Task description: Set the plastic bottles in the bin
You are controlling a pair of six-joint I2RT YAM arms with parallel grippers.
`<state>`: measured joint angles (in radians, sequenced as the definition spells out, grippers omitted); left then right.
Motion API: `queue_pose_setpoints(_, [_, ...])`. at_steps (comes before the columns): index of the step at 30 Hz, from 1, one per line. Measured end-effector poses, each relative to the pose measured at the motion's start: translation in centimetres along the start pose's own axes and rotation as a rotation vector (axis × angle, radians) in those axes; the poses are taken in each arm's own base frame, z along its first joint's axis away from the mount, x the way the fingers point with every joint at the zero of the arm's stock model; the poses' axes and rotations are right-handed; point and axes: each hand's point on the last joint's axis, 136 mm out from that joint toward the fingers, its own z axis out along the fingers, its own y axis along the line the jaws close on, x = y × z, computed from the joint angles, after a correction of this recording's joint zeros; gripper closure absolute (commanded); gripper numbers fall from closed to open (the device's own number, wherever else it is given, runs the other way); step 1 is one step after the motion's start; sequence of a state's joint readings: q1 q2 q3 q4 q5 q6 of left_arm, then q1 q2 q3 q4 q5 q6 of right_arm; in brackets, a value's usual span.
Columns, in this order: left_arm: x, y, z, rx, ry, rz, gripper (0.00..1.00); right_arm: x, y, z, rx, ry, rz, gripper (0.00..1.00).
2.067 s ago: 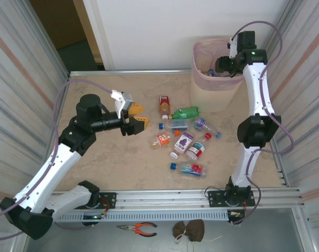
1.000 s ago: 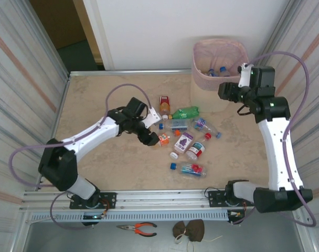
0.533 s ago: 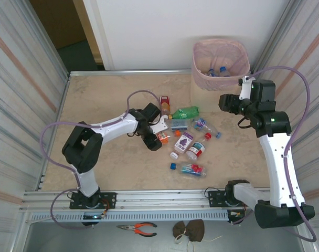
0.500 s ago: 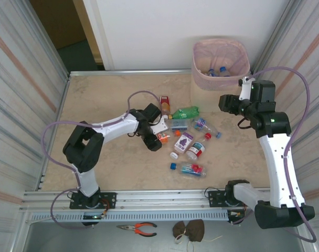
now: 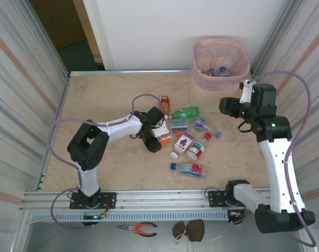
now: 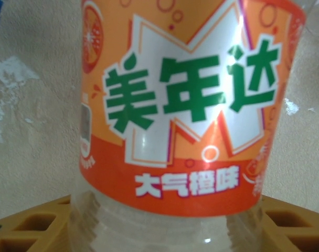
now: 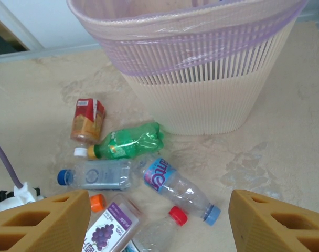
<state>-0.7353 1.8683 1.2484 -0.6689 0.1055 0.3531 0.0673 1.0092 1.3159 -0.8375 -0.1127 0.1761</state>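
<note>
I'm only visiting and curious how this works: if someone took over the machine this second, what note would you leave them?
Left tool: fingers either side of the orange-labelled bottle on the table; I can't tell whether the grip is firm.
Right tool: open, empty, hovering near the bin.
Done: a few blue-capped bottles lie inside the bin.
Left: a cluster of bottles on the table in front of the bin, including the green bottle nearest its base. Each needs lifting in.
</note>
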Motion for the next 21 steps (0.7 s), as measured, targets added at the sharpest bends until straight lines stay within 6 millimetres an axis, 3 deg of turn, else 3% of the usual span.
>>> queue_pose_setpoints(10, [1.3, -0.6, -0.9, -0.001, -0.001, -0.017, 0.47, -0.1, 0.2, -0.7, -0.011, -0.018, 0.002, 0.32])
queue_pose_setpoints(14, [1.2, -1.0, -3.0, -0.005, -0.059, -0.030, 0.48, -0.3, 0.9, -1.6, -0.043, -0.039, 0.015, 0.32])
queue_pose_setpoints(21, [-1.0, -2.3, -7.9, 0.014, -0.252, -0.039, 0.48, 0.5, 3.0, -1.8, -0.153, -0.046, 0.054, 0.32])
